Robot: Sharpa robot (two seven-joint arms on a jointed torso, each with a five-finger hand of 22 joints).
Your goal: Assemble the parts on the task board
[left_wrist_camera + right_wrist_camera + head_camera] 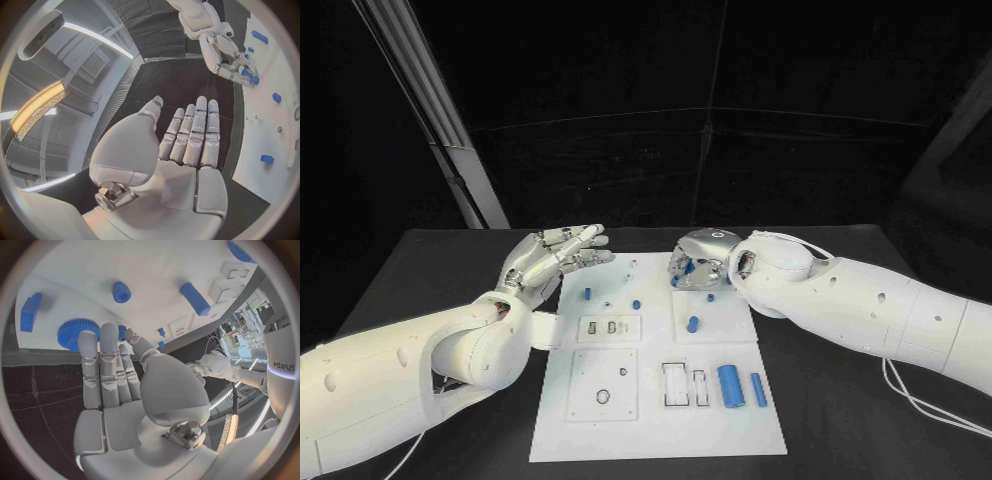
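Note:
The white task board (661,400) lies in the middle of the black table. Small blue parts (587,294) stand on its far half, with a blue oval piece (694,323) nearer the middle. Two blue cylinders (730,380) lie at its near right. My right hand (701,262) hangs over the board's far edge, fingers pointing down. In the right wrist view its straight fingers (100,360) reach to a blue gear (69,332) and hold nothing. My left hand (557,255) hovers at the board's far left corner, flat, palm sideways and empty (181,150).
Recessed slots (682,383) and a hole plate (606,385) mark the board's near half. Beside the gear are a blue block (29,312), a short blue peg (121,291) and a long blue peg (195,298). Black table (877,420) surrounds the board.

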